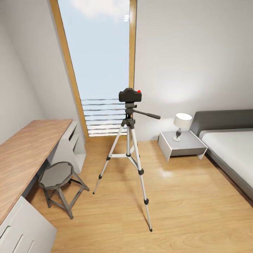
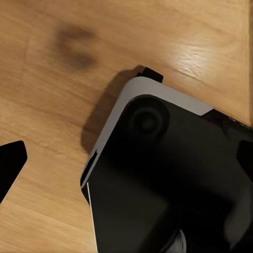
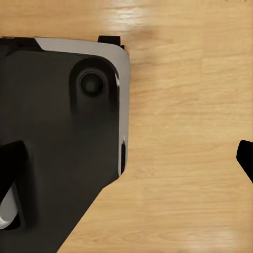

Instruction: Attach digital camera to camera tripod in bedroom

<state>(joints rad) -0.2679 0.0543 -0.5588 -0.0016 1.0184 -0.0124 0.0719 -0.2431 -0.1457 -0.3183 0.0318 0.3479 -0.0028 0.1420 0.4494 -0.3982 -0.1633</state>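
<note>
**Camera seated on the tripod, both my grippers hanging free over the floor**

My left gripper [image 2: 126,161] is spread wide with nothing between its fingertips [image 2: 11,163]; under it I see the light wood floor [image 2: 47,105] and a rounded corner of my own black base [image 2: 158,179] with its grey edge. My right gripper [image 3: 129,158] is likewise released and empty, one dark fingertip [image 3: 246,157] at one edge of its view, another at the opposite edge, the same black base [image 3: 58,116] and wood floor [image 3: 184,132] below.

Ahead of me, in the head view, the digital camera [image 1: 130,95] sits upright on the head of the camera tripod [image 1: 130,147], its red button on top. The tripod's three silver legs are splayed on the floor, and its black pan handle sticks out toward the bed side. Behind it rises a tall wood-framed window [image 1: 100,66]. To my left stands a grey stool [image 1: 58,179] beside a wooden desk [image 1: 24,154]. To my right, a white nightstand [image 1: 181,146] carries a small lamp [image 1: 182,125], next to the grey-framed bed [image 1: 228,147].
</note>
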